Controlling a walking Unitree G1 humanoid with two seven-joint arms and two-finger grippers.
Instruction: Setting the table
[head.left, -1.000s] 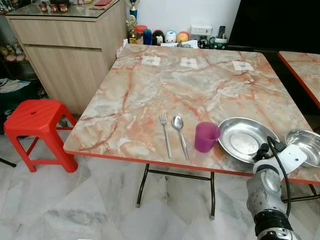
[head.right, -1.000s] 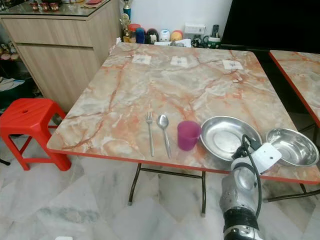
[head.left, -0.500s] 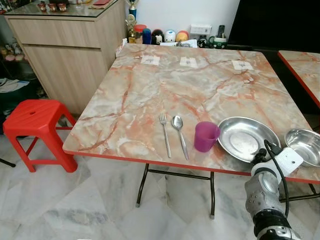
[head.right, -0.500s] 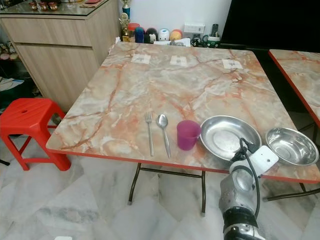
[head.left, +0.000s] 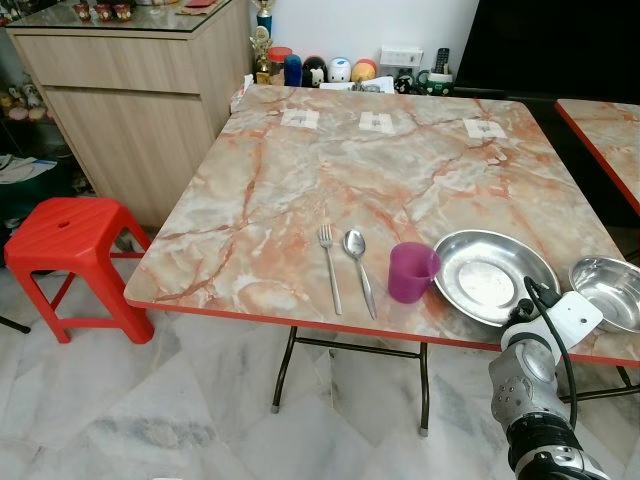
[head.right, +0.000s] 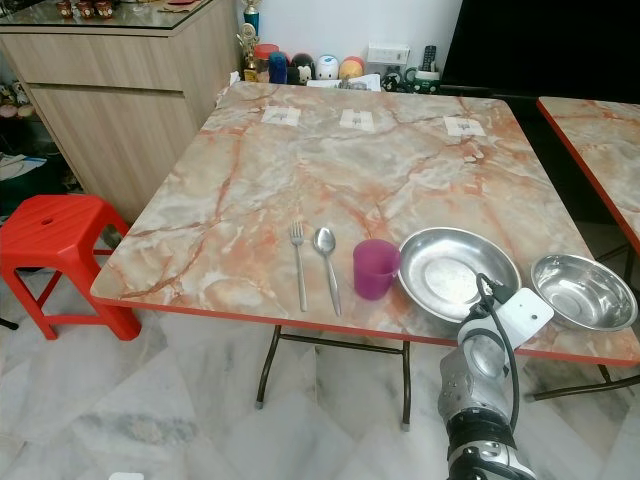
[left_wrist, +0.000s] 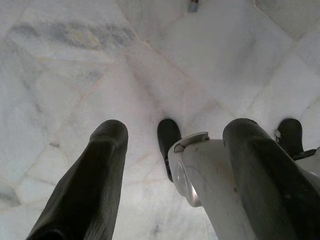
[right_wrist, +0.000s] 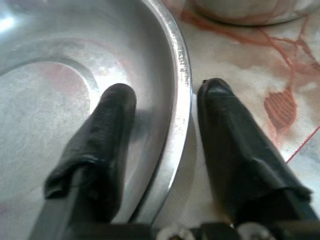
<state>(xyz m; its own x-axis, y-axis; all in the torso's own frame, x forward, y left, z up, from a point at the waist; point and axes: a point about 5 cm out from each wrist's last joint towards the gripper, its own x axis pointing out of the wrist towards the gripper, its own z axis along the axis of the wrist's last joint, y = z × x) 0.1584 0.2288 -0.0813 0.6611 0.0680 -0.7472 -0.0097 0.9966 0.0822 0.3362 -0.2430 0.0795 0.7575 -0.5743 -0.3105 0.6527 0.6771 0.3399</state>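
Right wrist view: my right gripper (right_wrist: 165, 107) is straddling the plate (right_wrist: 60, 75) rim at the table (head.left: 300, 190) edge, fingers apart, unclamped. I am judging slip likely on thin rim, knocking the bowl (head.left: 610, 292).

Desk (head.left: 300, 190): polished marble-look top, pink and grey with orange veins, slightly glossy, edged in a red band; thin dark metal legs below. Plate (head.left: 495, 277): bright steel, mirror-smooth, with a raised rim that catches the light. Bowl (head.left: 610, 293): the same shiny metal. Cup (head.left: 412, 272): translucent purple plastic, matt. Fork (head.left: 330, 267) and spoon (head.left: 359, 268): polished steel. Stool (head.left: 68, 255): moulded red plastic, ribbed seat, soft sheen. Cabinet (head.left: 140, 110): pale wood-grain laminate under a glossy glass top. Floor (head.left: 150, 420): white marble tiles with grey veins, polished. Right tool (right_wrist: 165, 127): black fingers (right_wrist: 107, 135) wrapped in matt, slightly wrinkled rubbery covering. Right arm (head.left: 530, 385): brushed silver metal with a white plastic housing.
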